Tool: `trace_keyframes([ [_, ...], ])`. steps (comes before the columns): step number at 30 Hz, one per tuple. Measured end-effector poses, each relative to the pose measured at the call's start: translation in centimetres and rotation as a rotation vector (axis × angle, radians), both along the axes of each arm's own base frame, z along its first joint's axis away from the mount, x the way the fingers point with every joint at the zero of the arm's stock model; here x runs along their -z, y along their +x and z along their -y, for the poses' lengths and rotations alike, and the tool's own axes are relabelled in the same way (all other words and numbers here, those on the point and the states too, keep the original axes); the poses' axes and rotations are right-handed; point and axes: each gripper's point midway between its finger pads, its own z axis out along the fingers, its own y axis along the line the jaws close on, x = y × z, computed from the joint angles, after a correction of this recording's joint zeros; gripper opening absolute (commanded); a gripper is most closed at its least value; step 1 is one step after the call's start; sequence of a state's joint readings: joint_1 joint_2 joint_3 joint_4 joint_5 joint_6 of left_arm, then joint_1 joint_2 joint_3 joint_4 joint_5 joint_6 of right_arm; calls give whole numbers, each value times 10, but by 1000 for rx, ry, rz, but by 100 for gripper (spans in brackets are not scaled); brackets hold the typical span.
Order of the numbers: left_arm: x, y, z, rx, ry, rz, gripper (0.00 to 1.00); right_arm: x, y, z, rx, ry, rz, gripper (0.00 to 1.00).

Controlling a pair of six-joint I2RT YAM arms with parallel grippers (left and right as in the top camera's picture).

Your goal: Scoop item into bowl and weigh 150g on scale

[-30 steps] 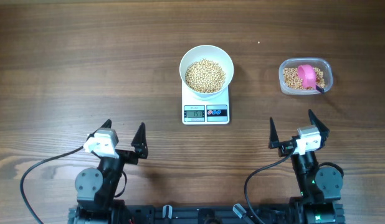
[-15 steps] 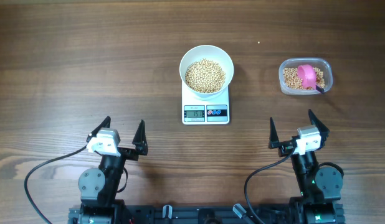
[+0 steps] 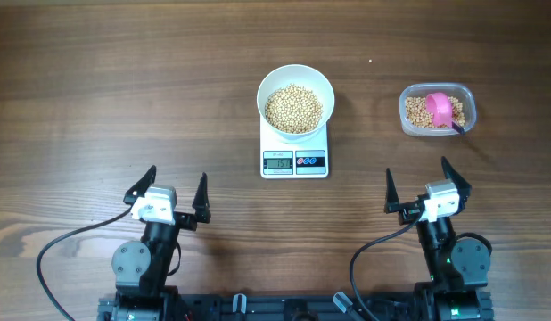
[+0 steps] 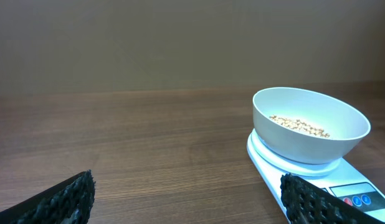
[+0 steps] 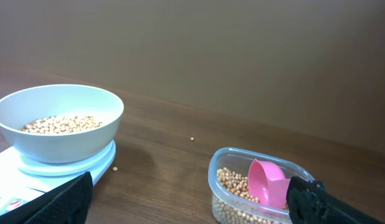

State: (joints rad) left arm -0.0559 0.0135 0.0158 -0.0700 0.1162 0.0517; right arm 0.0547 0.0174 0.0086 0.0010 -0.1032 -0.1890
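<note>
Dark brown wood-grain table, matte, streaky. Just past centre toward 12 o'clock: round white bowl, smooth, glossy, with a curved wall and thin rim. Sits on top of the scale, which is flat, white, rectangular and round-cornered, with a grey display and dark button panel along its 6 o'clock edge. Digits too small to read. Inside the bowl: beans, small, round, tan-yellow, pea-like, covering the bottom in a low heap well below the rim.

At 2 o'clock: clear plastic tub, rounded-rectangular, thin-walled, well apart from the scale. Holds more of the same beans plus a pink plastic scoop, smooth and cupped, lying toward the tub's 3 o'clock side.

At 7 o'clock, near the table edge: left gripper, white body, black pointed fingers with a bumpy grid texture. Spread fully wide, gripping nothing.

At 5 o'clock: right gripper, same build, likewise spread fully wide and gripping nothing. Both well apart from scale, bowl and tub.
</note>
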Motion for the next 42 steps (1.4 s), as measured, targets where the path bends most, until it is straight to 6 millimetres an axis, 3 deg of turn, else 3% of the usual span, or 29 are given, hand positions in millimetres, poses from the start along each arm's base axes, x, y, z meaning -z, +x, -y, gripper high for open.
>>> trace_keyframes([
  [16, 1, 2, -19, -112, -12, -6, 100, 0, 0, 0, 0, 0, 0, 99],
  [42, 1, 2, -20, -117, -12, -6, 100, 0, 0, 0, 0, 0, 0, 100],
])
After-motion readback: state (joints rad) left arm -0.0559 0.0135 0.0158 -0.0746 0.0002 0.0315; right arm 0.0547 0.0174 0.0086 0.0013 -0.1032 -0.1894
